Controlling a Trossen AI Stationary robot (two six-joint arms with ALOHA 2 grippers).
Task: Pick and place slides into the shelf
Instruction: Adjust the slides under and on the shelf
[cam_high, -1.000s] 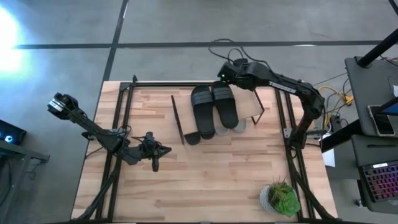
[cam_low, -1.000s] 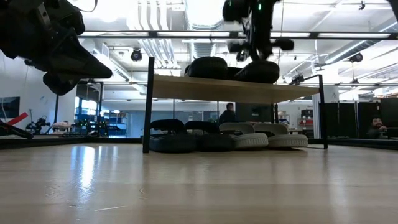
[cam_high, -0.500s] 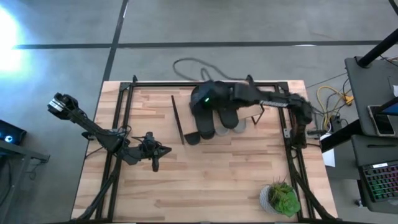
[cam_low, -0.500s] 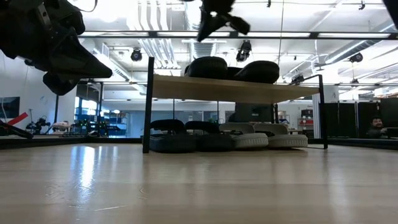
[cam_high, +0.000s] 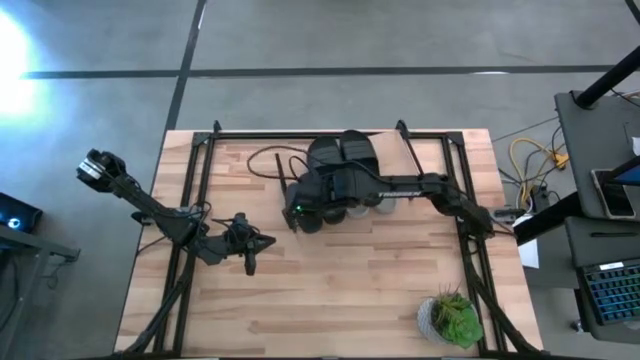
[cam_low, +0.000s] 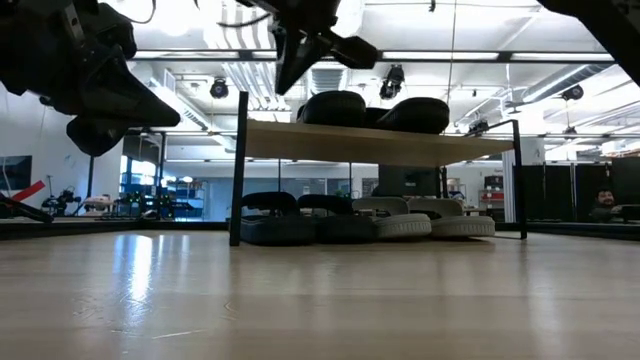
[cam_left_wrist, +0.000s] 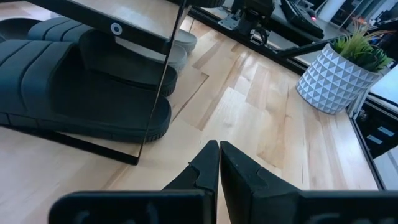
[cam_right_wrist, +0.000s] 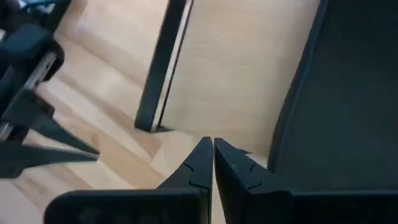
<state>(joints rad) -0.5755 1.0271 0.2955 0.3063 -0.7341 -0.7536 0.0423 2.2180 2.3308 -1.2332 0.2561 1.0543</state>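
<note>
Slides (cam_low: 370, 110) lay in 2 tiers on the shelf (cam_low: 375, 145): 2 dark ones rested side by side on the wood plank, and beneath it 2 dark slides (cam_low: 300, 222) and 2 light grey slides (cam_low: 425, 218) stood in a row on the tabletop (cam_high: 340, 290). In the high view the shelf sat toward 12 o'clock of the tabletop centre, and a potted plant (cam_high: 452, 318) stood well apart at about 5 o'clock. Right pincer (cam_right_wrist: 212, 155) was clenched and empty, reaching over the shelf's 9 o'clock end, just beside a dark slide on the plank and above a black shelf leg (cam_right_wrist: 158, 68). Left pincer (cam_left_wrist: 219, 163) was likewise clenched and empty, hovering near 8 o'clock of the shelf, facing the lower row of slides.
</note>
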